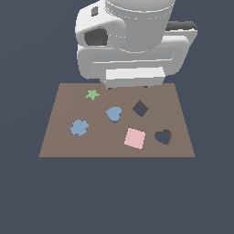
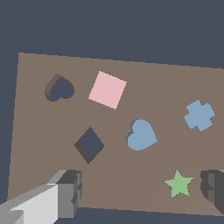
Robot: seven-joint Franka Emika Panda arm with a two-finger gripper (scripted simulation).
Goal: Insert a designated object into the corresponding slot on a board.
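Note:
The light-blue heart [image 1: 114, 114] lies flat near the middle of the brown board [image 1: 64, 146]. It also shows in the wrist view [image 2: 141, 135]. The dark heart-shaped slot [image 1: 163, 136] is near the board's front edge at the exterior view's right, and it is empty in the wrist view [image 2: 60, 89]. My gripper [image 1: 127, 86] hangs above the board's far edge, well above and behind the heart. In the wrist view my gripper [image 2: 142, 186] is open, its fingers [image 2: 70, 192] wide apart, with nothing between them.
On the board [image 2: 175, 87] are a pink square [image 1: 135, 138] next to the slot, a blue jagged cross [image 1: 79, 127], a green star [image 1: 92, 94] and a dark diamond hole [image 1: 140, 108]. The arm's white body looms over the far edge.

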